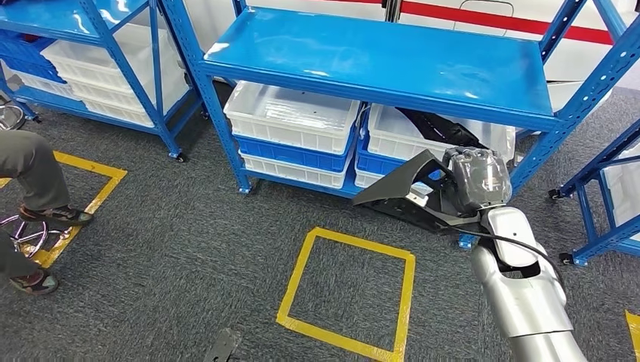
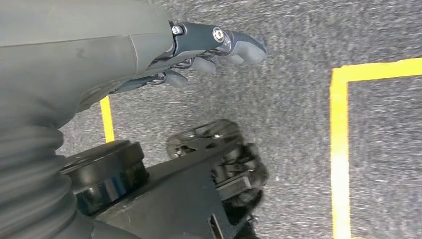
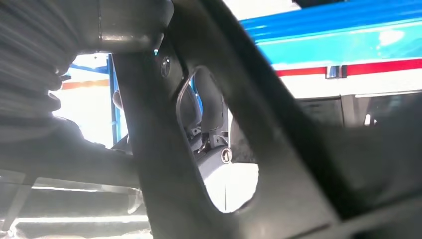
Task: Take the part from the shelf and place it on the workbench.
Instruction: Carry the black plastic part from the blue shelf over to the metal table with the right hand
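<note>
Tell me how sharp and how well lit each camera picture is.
Head view: sharp, evenly lit, with glare patches on the blue shelf. Left wrist view: left hand fairly crisp, carpet softly blurred. Right wrist view: black part very close, dark and out of focus against a blown-out bright background.

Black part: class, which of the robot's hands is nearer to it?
Right. The right hand grips the black part in front of the shelf; the left hand hangs over the carpet, holding nothing.
</note>
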Controlling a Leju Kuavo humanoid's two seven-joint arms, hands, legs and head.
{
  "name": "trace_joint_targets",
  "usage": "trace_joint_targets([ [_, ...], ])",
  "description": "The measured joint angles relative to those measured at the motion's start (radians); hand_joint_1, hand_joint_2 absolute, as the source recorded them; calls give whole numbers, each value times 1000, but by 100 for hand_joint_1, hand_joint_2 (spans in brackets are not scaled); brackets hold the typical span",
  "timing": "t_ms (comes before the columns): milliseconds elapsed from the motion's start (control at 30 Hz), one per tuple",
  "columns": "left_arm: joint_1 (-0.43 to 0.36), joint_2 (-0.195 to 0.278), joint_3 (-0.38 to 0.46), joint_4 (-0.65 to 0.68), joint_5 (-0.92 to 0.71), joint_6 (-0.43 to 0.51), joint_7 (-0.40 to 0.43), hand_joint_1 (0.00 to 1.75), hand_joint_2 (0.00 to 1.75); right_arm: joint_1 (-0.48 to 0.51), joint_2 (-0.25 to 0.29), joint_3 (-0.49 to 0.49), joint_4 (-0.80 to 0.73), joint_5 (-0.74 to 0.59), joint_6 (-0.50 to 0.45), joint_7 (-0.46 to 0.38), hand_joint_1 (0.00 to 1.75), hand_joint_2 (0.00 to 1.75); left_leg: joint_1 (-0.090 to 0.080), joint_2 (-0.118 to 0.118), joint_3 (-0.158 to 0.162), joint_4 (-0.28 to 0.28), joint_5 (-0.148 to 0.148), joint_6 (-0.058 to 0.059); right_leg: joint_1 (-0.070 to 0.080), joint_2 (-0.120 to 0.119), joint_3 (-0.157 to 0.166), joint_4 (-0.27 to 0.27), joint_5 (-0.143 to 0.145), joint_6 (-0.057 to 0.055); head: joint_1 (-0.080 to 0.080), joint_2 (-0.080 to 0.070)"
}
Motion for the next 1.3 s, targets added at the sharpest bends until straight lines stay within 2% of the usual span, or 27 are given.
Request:
trace_joint_targets([
  [33, -2, 1, 0, 0, -3, -2, 0, 0, 175, 1, 0, -2, -4, 1, 0, 1, 157, 175, 2, -1, 51, -58, 23, 3, 0, 0, -10, 1, 9, 4, 0, 0],
  [100, -8, 3, -1, -1, -11, -3, 0, 0, 175, 7, 0, -7, -16, 5, -2, 6, 157, 175, -1, -4, 160, -205, 27, 13, 0, 0, -23, 2, 24, 15, 1, 0],
  [133, -12, 4, -2, -1, -14, -3, 0, 0, 175, 9, 0, -10, -23, 7, -4, 9, 157, 175, -4, -6, 193, -253, 19, 19, 0, -1, -25, 1, 31, 23, 2, 0],
  [167, -15, 5, -4, -1, -17, -2, 0, 0, 175, 13, -1, -13, -30, 9, -5, 11, 157, 175, -9, -7, 206, -278, 12, 24, -1, -2, -27, -1, 39, 31, 2, 0],
  [233, -18, 8, -5, -1, -20, -1, 2, 0, 175, 22, -1, -18, -42, 13, -6, 12, 157, 175, -15, -5, 197, -290, 29, 41, -1, -3, -30, -8, 56, 47, 2, 0],
  [267, -20, 9, -6, -1, -20, -1, 3, 0, 175, 27, -1, -21, -46, 15, -7, 12, 157, 175, -15, -2, 189, -296, 43, 50, 0, -3, -40, -1, 48, 49, 2, 0],
  [333, -23, 11, -6, -1, -22, -2, 3, 0, 175, 36, -3, -27, -52, 18, -6, 13, 157, 175, -13, 3, 162, -307, 76, 66, 5, -1, -74, 65, -22, 34, 7, 0],
  [400, -25, 11, -7, -1, -23, -4, 1, 0, 175, 43, -5, -32, -56, 22, -6, 14, 157, 175, -18, 5, 129, -307, 102, 72, 6, 0, -108, 194, -114, 18, 11, 0],
  [433, -24, 11, -7, -1, -24, -6, 0, 0, 175, 47, -6, -33, -57, 24, -6, 15, 157, 175, -21, 6, 111, -306, 115, 73, 7, 0, -113, 252, -134, 21, 11, 0],
  [467, -24, 10, -8, -1, -24, -7, 0, 0, 175, 51, -7, -35, -58, 25, -5, 15, 157, 175, -23, 6, 93, -305, 129, 73, 8, 0, -108, 289, -131, 29, 11, 0],
  [500, -23, 10, -8, -1, -24, -9, 0, 0, 175, 56, -7, -36, -58, 26, -5, 15, 157, 175, -25, 6, 76, -304, 143, 73, 8, 0, -88, 295, -111, 40, 11, 0],
  [533, -22, 10, -8, -1, -23, -11, -1, 0, 175, 58, -8, -37, -58, 27, -4, 15, 157, 175, -27, 6, 59, -304, 156, 71, 9, 0, -51, 264, -86, 49, 11, 0],
  [567, -22, 10, -8, -1, -21, -12, -1, 0, 175, 60, -8, -37, -59, 28, -3, 15, 157, 175, -28, 6, 45, -302, 167, 68, 9, 0, 3, 200, -74, 51, 11, 0],
  [633, -20, 9, -8, -1, -18, -15, -6, 0, 175, 59, -8, -37, -62, 31, 0, 14, 157, 175, -33, 5, 25, -295, 184, 59, 17, 1, 116, 42, -97, 38, 9, 0],
  [667, -19, 9, -8, -1, -17, -16, -9, 0, 175, 58, -7, -37, -64, 32, 1, 14, 157, 175, -35, 5, 22, -292, 190, 54, 21, 3, 147, -8, -116, 28, 8, 0],
  [733, -15, 8, -8, -1, -16, -16, -12, 0, 175, 58, -6, -37, -65, 30, 4, 12, 157, 175, -34, 4, 17, -287, 201, 47, 20, 3, 150, -27, -122, 12, 3, 0],
  [767, -13, 7, -8, 0, -16, -16, -12, 0, 175, 58, -5, -37, -64, 27, 5, 11, 157, 175, -31, 3, 13, -281, 194, 42, 16, 2, 146, -25, -117, 5, 3, 0],
  [833, -9, 7, -8, 0, -16, -14, -9, 0, 175, 59, -2, -37, -64, 17, 9, 10, 157, 175, -23, 1, -5, -233, 134, 27, 9, -1, 139, -23, -102, -12, 1, 0],
  [900, -7, 7, -8, 1, -17, -13, -7, 0, 175, 59, 0, -37, -65, 8, 11, 9, 157, 175, -15, 1, -38, -121, 48, 12, 12, 2, 127, -19, -88, -19, 0, 0],
  [933, -7, 7, -8, 1, -17, -13, -6, 0, 175, 61, 1, -37, -65, 4, 11, 9, 157, 175, -12, 1, -51, -65, 25, 8, 14, 5, 119, -16, -84, -17, 0, 0],
  [967, -6, 7, -8, 1, -18, -13, -5, 0, 175, 62, 1, -38, -65, 1, 12, 8, 157, 175, -9, 1, -53, -32, 22, 7, 15, 10, 111, -12, -81, -16, 0, 0],
  [1000, -6, 7, -8, 1, -19, -12, -4, 0, 175, 64, 1, -38, -65, -1, 11, 6, 157, 175, -8, 0, -38, -35, 37, 9, 16, 15, 104, -7, -80, -15, 0, 0],
  [1033, -6, 7, -8, 1, -20, -11, -4, 0, 175, 65, 2, -38, -65, -3, 11, 4, 157, 175, -8, -5, -6, -77, 63, 13, 18, 21, 100, -2, -79, -14, 0, 0],
  [1100, -6, 11, -8, 1, -22, -8, -3, 0, 175, 63, 3, -38, -66, -2, 10, 1, 157, 175, -7, -40, 65, -188, 95, 30, 16, 36, 94, 2, -77, -10, 4, 0],
  [1167, -6, 14, -8, 1, -24, -3, -2, 0, 175, 60, 6, -38, -67, 1, 7, -1, 157, 175, -11, -73, 96, -248, 97, 43, 6, 52, 82, 2, -70, 2, 3, 0],
  [1233, -8, 16, -8, 1, -25, 0, -2, 0, 175, 60, 9, -38, -68, 3, 4, -2, 157, 175, -18, -67, 101, -266, 104, 51, -5, 74, 72, -6, -59, 19, -3, 0],
  [1300, -11, 17, -8, 1, -25, 3, -2, 0, 175, 62, 10, -38, -69, 5, 3, -3, 157, 175, -16, -46, 114, -296, 114, 62, -4, 79, 66, -10, -58, 27, -5, 0],
])
